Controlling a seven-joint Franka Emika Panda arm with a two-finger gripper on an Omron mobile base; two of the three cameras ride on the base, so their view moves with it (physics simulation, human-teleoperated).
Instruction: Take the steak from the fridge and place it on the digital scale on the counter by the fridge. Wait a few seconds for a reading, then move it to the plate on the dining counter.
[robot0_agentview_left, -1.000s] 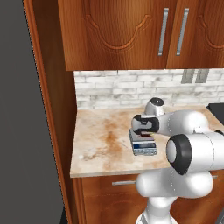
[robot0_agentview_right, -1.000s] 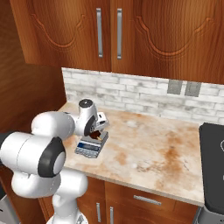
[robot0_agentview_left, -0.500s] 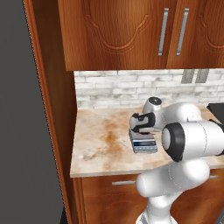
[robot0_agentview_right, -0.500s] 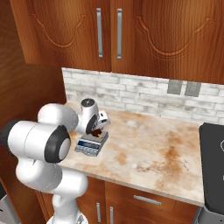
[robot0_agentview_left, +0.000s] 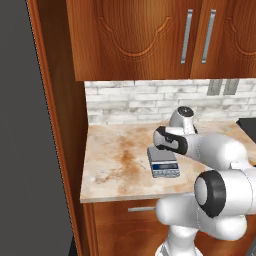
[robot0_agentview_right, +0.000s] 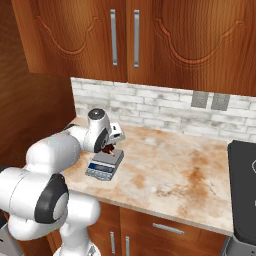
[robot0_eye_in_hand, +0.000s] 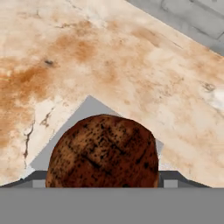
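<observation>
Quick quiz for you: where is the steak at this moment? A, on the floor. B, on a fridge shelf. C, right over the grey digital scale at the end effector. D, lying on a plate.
C: the hand view shows the steak directly in front of the camera with the digital scale just behind it, and the right base view shows the end effector down at that scale on the counter.

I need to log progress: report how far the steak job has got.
Done: the steak is out of the fridge and over the digital scale on the counter. In hand: setting it down; whether the pincer has let go can't be told. Left: the reading wait, then the plate.
</observation>
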